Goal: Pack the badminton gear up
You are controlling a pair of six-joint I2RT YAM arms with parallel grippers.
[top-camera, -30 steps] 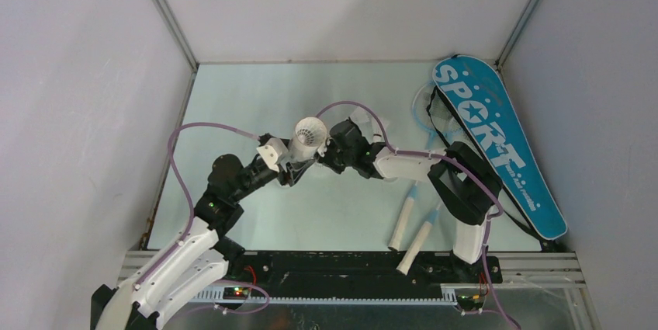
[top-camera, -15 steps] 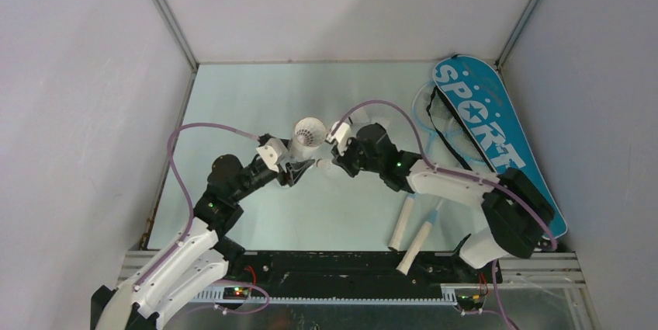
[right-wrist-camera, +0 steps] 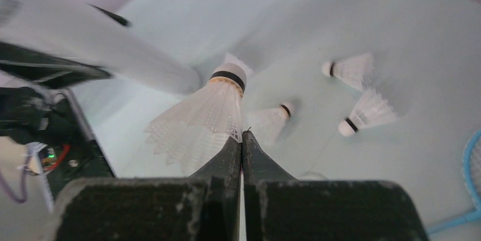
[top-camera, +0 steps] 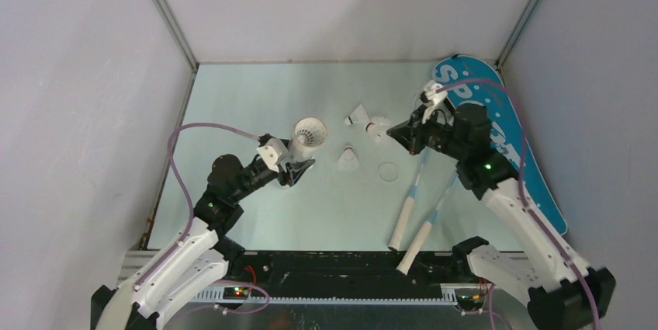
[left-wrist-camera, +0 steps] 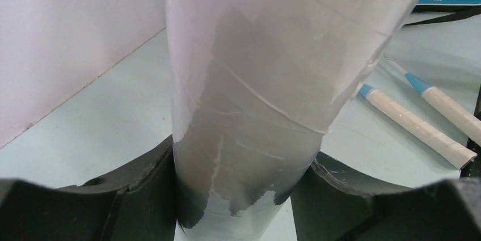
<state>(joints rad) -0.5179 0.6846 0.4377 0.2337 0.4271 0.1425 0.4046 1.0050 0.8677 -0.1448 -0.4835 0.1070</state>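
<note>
Left gripper (top-camera: 299, 165): closed around the lower part of the tube, one finger pressing on each side.
Tube (top-camera: 308, 137): white, left of centre on the table (top-camera: 256, 97), leaning, open mouth up.
Right gripper (right-wrist-camera: 241, 139): fingers pressed together, pinching the feather edge of a shuttlecock.
Shuttlecock (right-wrist-camera: 198, 119): held at the fingertips right of centre, cork pointing away towards the tube.
Loose shuttlecocks: four lie on the table. Two (right-wrist-camera: 353, 71) (right-wrist-camera: 368, 113) are close together farther back, one (right-wrist-camera: 271, 123) is between the tube and the right gripper, and one is mostly hidden behind the tube.
Rackets: two cream handles (top-camera: 403, 225) (top-camera: 419, 241) lie side by side near the front edge, shafts running back under the right arm.
Bag (top-camera: 504, 132): blue, flat along the right wall, partly covered by the right arm.
Disc (top-camera: 388, 171): clear and round, on the table just beside the racket shafts.
</note>
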